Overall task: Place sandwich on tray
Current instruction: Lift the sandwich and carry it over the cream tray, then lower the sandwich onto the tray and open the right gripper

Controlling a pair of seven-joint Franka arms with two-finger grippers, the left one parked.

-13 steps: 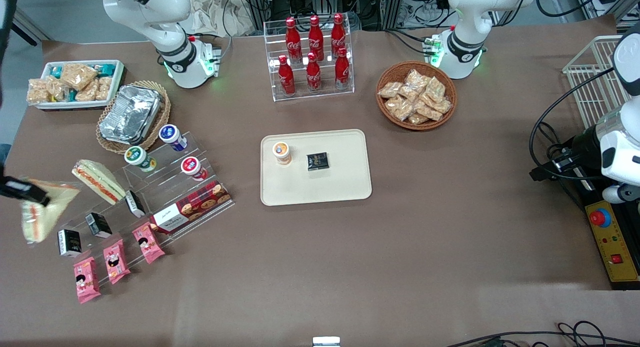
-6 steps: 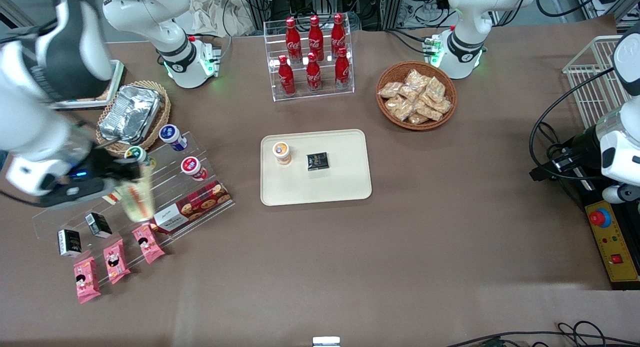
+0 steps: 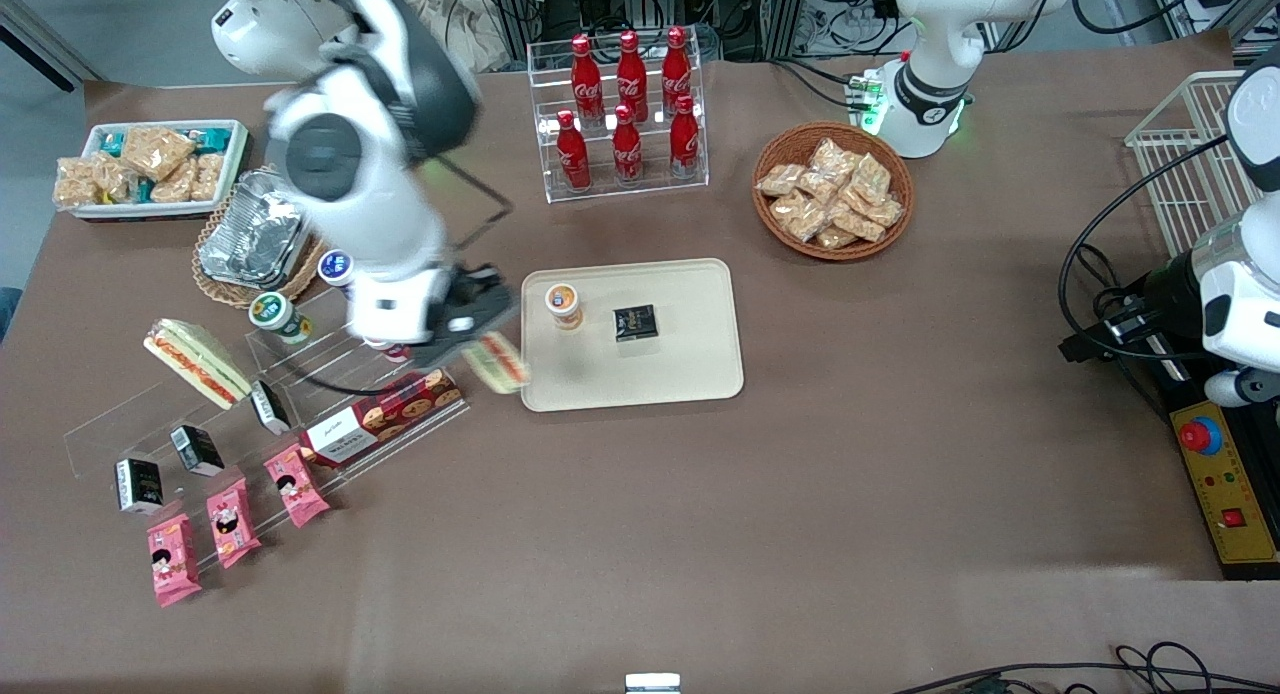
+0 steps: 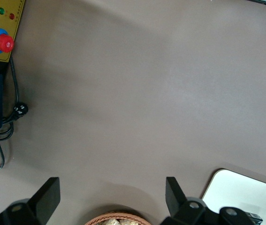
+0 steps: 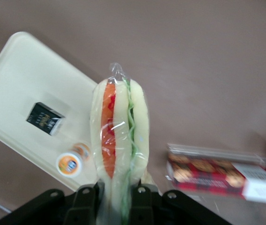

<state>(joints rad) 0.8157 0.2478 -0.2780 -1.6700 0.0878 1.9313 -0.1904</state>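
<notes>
My gripper [image 3: 470, 346] is shut on the clear-wrapped sandwich [image 3: 497, 363] and holds it in the air just beside the cream-beige tray [image 3: 690, 369], at the tray's edge toward the working arm's end. In the right wrist view the sandwich [image 5: 119, 140] stands between the two fingers [image 5: 87, 201], its orange-red and green filling edge showing, with the tray [image 5: 25, 89] below it. On the tray stand an orange-lidded cup [image 3: 564, 305] and a small black box [image 3: 635, 322].
A second sandwich wedge [image 3: 195, 362] lies on the clear stepped rack [image 3: 330, 374] with cups, a red cookie box [image 3: 385, 414] and small packs. A foil container [image 3: 255, 236], a white bin of snacks [image 3: 150, 169], a cola bottle rack [image 3: 625, 114] and a snack basket [image 3: 832, 191] stand around.
My gripper has carried the sandwich from the working arm's end of the table, over the stepped rack, to the tray's edge.
</notes>
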